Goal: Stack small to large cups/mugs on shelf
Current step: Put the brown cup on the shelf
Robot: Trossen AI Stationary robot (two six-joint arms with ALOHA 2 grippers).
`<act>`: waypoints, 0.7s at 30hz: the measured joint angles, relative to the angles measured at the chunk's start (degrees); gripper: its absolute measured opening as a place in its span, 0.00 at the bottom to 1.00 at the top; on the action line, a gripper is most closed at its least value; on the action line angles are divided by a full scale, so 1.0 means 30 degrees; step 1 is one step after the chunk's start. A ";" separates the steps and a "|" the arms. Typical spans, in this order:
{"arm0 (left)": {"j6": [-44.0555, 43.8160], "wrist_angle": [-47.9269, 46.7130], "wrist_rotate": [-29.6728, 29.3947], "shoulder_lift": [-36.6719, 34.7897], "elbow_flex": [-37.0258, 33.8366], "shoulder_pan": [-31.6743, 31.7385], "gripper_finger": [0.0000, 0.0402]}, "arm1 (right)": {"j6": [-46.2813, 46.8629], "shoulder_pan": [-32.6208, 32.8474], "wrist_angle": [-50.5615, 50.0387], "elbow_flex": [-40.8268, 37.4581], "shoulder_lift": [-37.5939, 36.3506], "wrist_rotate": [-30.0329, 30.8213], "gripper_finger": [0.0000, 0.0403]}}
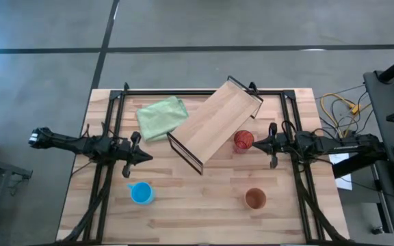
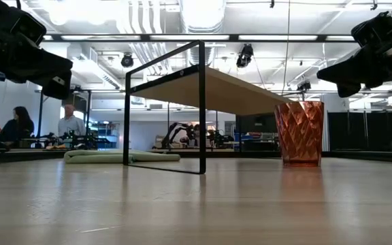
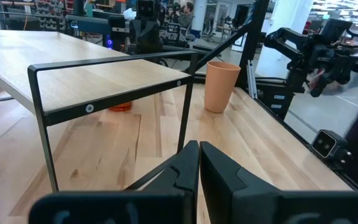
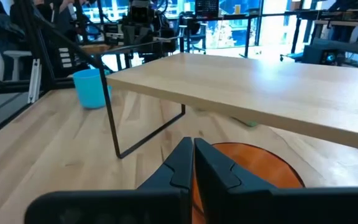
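The light-wood shelf (image 1: pixel 219 121) stands slantwise on black wire legs in the table's middle. The translucent red tumbler (image 1: pixel 243 141) stands upright beside the shelf's right edge; it shows in the low view (image 2: pixel 299 132) too. The blue cup (image 1: pixel 141 193) stands near the table's near-left part. The orange-brown cup (image 1: pixel 254 199) stands near the near-right part. My left gripper (image 1: pixel 147 156) is shut, hovering left of the shelf, above the blue cup's far side. My right gripper (image 1: pixel 255 143) is shut, just right of the red tumbler and above its rim (image 4: pixel 241 163).
A pale green cloth (image 1: pixel 161 117) lies on the table by the shelf's far-left side. Black frame rails (image 1: pixel 112 130) run along the table's left, right and far sides. Cables (image 1: pixel 338 109) lie off the table's right edge. People sit far behind the table (image 2: pixel 67 121).
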 joint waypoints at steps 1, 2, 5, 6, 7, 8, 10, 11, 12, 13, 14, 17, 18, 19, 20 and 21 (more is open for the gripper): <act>-0.0005 0.0000 0.0000 0.0000 0.0000 0.0000 0.00 | 0.0007 0.0000 0.0000 -0.0005 0.0000 0.0004 0.02; -0.0005 0.0002 0.0000 -0.0002 0.0000 0.0000 0.00 | 0.0004 0.0000 0.0000 -0.0005 0.0000 0.0003 0.02; -0.0003 0.0007 0.0000 0.0000 0.0000 0.0000 0.00 | -0.0007 0.0000 0.0007 -0.0005 0.0000 0.0006 0.02; -0.0003 0.0000 0.0000 -0.0005 0.0000 0.0000 0.00 | -0.0002 0.0000 0.0000 -0.0005 0.0000 0.0007 0.02; -0.0001 0.0004 -0.0007 -0.0003 0.0000 0.0000 0.00 | 0.0000 0.0000 0.0000 -0.0005 0.0000 0.0007 0.02; 0.0001 0.0003 -0.0004 -0.0006 0.0000 0.0000 0.00 | 0.0004 0.0000 0.0000 -0.0005 0.0000 0.0005 0.02; 0.0002 0.0000 -0.0007 0.0000 0.0000 0.0000 0.00 | 0.0597 0.0000 -0.0035 -0.0005 0.0000 0.0000 0.02; 0.0002 0.0004 -0.0018 -0.0007 0.0000 0.0000 0.00 | 0.1190 0.0000 -0.0080 -0.0005 0.0000 0.0010 0.02; 0.0002 0.0000 -0.0094 0.0000 0.0000 0.0000 0.00 | 0.1564 0.0000 -0.0023 -0.0005 0.0003 0.0015 0.02; 0.0010 0.0006 -0.0264 -0.0003 0.0000 0.0000 0.00 | 0.2220 0.0000 0.0196 -0.0005 0.0005 0.0009 0.02; 0.0024 0.0007 -0.0616 0.0000 0.0000 0.0000 0.00 | 0.3148 0.0000 0.0573 -0.0005 -0.0007 -0.0050 0.02; 0.0021 0.0173 -0.1648 0.0000 0.0000 0.0000 0.00 | 0.5909 0.0014 0.0888 0.0454 0.0007 -0.1723 0.02; -0.0047 0.0266 -0.1813 0.0000 0.0000 0.0007 0.00 | 0.6423 0.0015 0.0731 0.0846 0.0053 -0.2821 0.02; -0.0279 0.0445 -0.1814 -0.0002 0.0021 0.0007 0.00 | 0.6749 0.0015 0.0693 0.1381 0.0132 -0.3880 0.02; -0.0506 0.0558 -0.1803 -0.0007 0.0096 0.0007 0.00 | 0.6966 0.0015 0.0689 0.2036 0.0258 -0.4859 0.02; -0.0611 0.0438 -0.1691 -0.0002 0.0207 0.0006 0.00 | 0.7092 0.0019 0.0645 0.2797 0.0450 -0.5577 0.02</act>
